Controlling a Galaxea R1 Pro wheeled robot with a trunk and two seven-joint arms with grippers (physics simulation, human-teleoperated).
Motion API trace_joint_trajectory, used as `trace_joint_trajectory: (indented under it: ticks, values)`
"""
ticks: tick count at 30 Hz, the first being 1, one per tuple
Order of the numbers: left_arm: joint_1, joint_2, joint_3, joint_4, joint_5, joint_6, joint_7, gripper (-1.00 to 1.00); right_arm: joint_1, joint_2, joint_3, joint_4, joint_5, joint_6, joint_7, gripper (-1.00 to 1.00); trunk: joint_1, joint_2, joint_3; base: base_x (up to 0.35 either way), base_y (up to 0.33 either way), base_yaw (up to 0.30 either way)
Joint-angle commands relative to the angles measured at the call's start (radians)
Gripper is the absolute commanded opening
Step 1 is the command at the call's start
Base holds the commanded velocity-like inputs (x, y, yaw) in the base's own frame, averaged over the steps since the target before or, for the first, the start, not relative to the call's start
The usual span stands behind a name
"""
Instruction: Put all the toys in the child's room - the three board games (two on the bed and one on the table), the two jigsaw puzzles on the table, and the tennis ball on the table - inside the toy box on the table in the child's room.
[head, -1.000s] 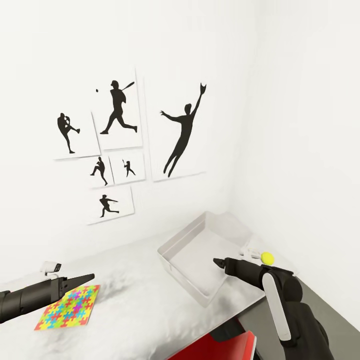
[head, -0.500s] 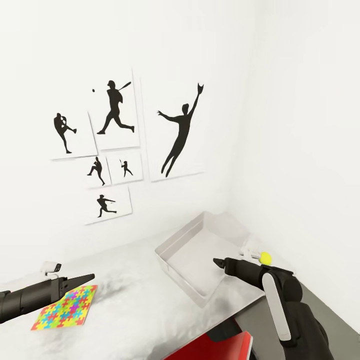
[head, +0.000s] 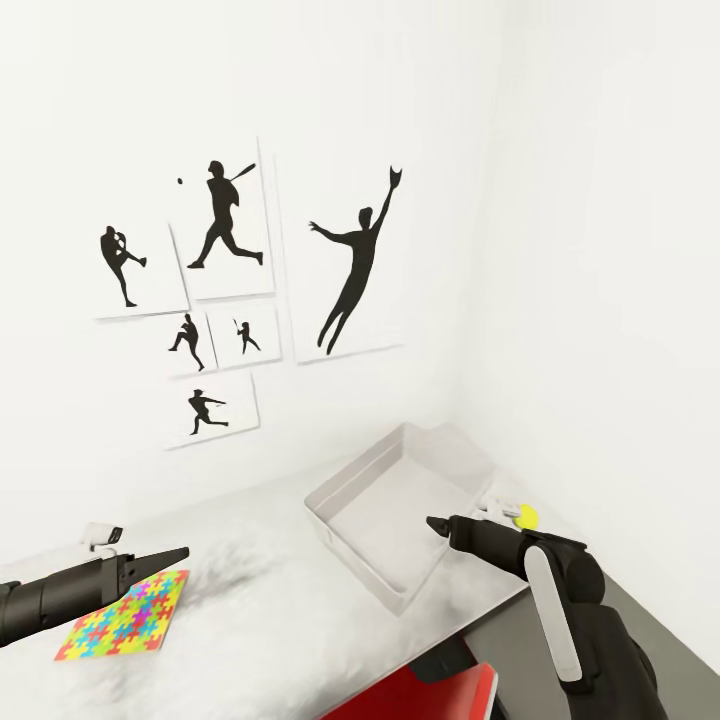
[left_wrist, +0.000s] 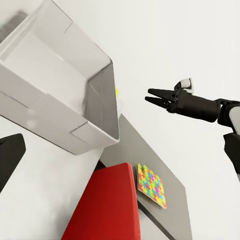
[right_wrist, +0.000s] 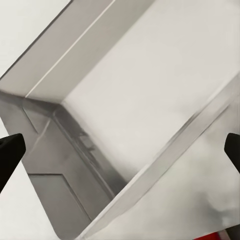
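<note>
**Toy box stands empty; both pincers unloaded over the table**

The right gripper (head: 436, 523) hangs just above the near rim of the toy box (head: 345, 522), its tips drawn close to a point in the head view; the left wrist view shows a narrow gap between the fingers (left_wrist: 156, 91) and nothing held. In the right wrist view its dark fingertips (right_wrist: 10, 152) sit wide at either edge, framing the box's bare interior. The left gripper (head: 180, 552) is poised above the near-left part of the table (head: 280, 620), tips together as seen from the head, with no object in its grasp.

One jigsaw puzzle (head: 122, 617) lies flat on the table directly below the left gripper, apart from it. The tennis ball (head: 526, 516) rests at the table's right end, just beyond the box and partly hidden by the right arm. A second puzzle (left_wrist: 151, 185) lies on a lower grey surface beside a red object (head: 430, 695) near the table's near edge.

Assessment: no toy is inside the box, so the task appears barely begun. Puzzles, ball and board games all remain to be placed
</note>
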Motion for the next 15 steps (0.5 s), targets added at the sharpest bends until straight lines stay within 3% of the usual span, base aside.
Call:
trace_joint_trajectory:
  ticks: [1, 15]
  values:
    - [-0.001, 0.000, 0.000, 0.000, -0.001, 0.011, -0.004, 1.00, -0.001, 0.001, -0.002, -0.001, 0.004, 0.005, 0.007, 1.00, 0.001, -0.002, -0.002, 0.000, -0.004, 0.012]
    - [-0.001, 0.000, 0.000, 0.000, -0.001, 0.011, -0.004, 1.00, -0.001, 0.001, -0.002, 0.000, 0.004, 0.005, 0.007, 1.00, 0.001, -0.002, -0.002, 0.000, -0.001, 0.003]
